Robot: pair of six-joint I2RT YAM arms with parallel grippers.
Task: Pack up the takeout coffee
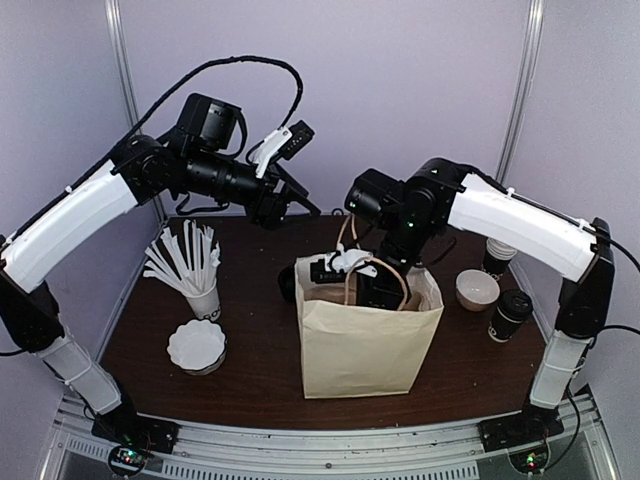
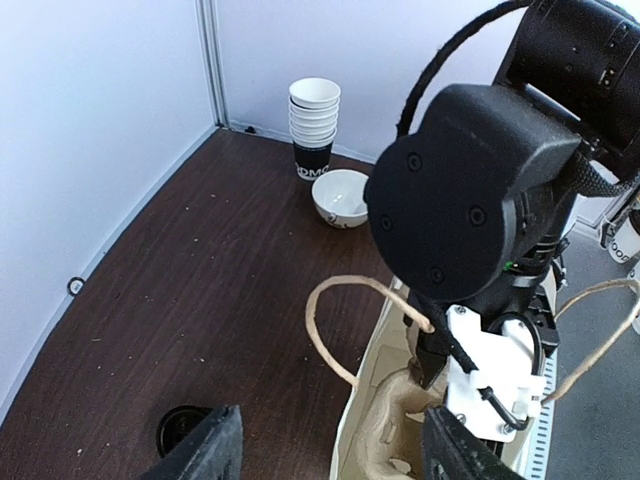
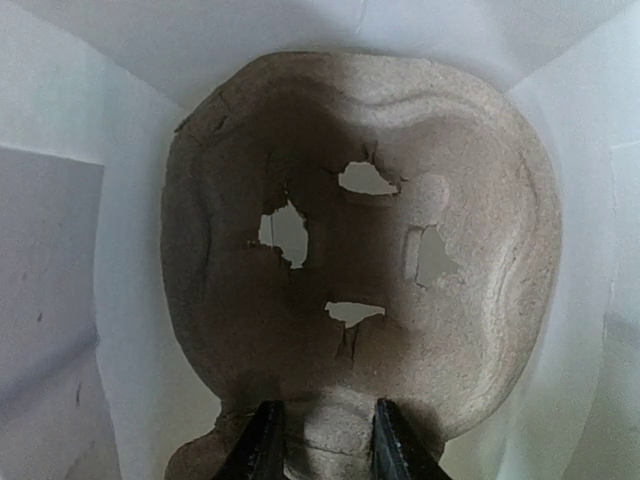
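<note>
place: robot lab booth | cue: plain panel walls [image 1: 400,80], metal rail [image 1: 330,438]

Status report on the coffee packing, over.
Left gripper open, empty, raised. Right gripper in bag, shut on carrier. Coffee on table, right of bag, unpacked. Right arm fills bag mouth.

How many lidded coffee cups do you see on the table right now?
1. The takeout coffee stands at the right edge of the table, right of the paper bag. A dark round thing by the bag's far left corner may be another; I cannot tell.
</note>
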